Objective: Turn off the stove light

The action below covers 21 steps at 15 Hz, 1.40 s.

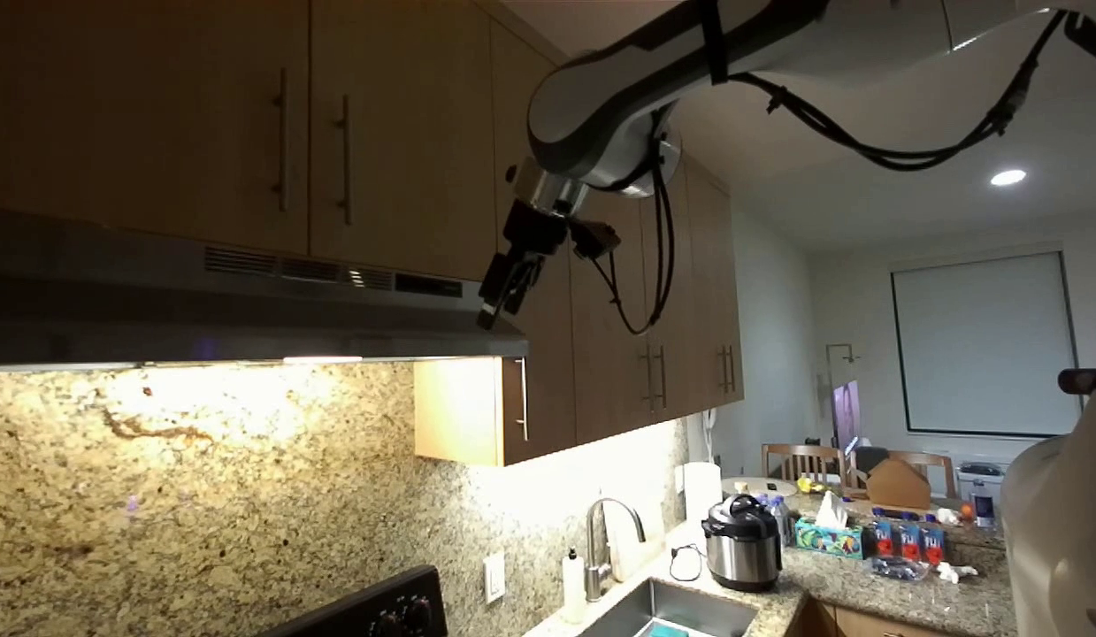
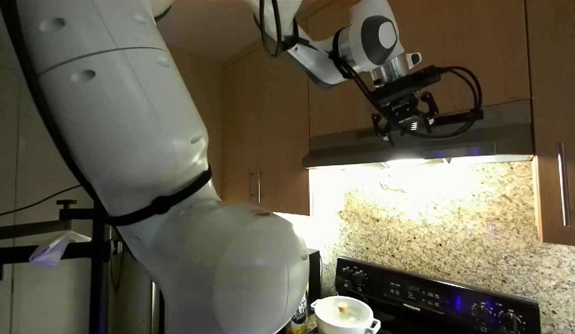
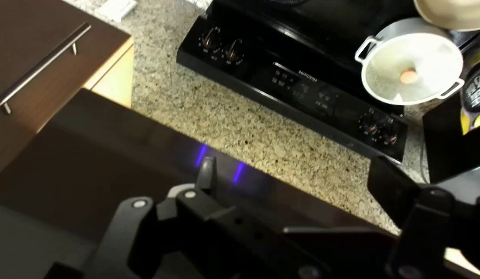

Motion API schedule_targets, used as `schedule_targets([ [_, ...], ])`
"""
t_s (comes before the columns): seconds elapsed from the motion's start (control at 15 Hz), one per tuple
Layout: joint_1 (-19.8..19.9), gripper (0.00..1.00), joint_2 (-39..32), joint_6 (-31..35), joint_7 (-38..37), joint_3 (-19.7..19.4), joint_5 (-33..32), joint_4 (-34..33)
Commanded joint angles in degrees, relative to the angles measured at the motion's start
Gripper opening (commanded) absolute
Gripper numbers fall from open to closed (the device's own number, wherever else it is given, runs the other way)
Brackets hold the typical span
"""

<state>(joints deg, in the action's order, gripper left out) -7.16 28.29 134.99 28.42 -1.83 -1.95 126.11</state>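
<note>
Stove light [image 2: 408,162] is glowing under the smooth metal range hood [image 1: 238,310], washing out the speckled stone backsplash [image 2: 436,232]. Gripper [image 2: 410,132] is spread wide, and in an exterior view it blocks part of the hood. Black stove control panel [image 2: 431,299] reads FRIGIDAIRE. Dark-and-yellow package [image 3: 476,93] is cut off in the wrist view, print's too blurry.
</note>
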Motion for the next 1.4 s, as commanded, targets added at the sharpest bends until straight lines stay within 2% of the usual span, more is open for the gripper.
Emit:
schedule_targets([
  [0.0,-1.4,1.0,-1.7,9.9,-0.7,-0.4,0.3,-0.5],
  [0.67,-10.4,1.0,-9.6,26.5,5.9,-7.7,11.2,-5.0],
  [0.93,-8.7,1.0,-12.8,31.1,2.0,-9.1,9.6,-8.1],
  [1.33,-9.1,1.0,-17.7,32.1,0.6,-12.1,10.7,-12.2],
])
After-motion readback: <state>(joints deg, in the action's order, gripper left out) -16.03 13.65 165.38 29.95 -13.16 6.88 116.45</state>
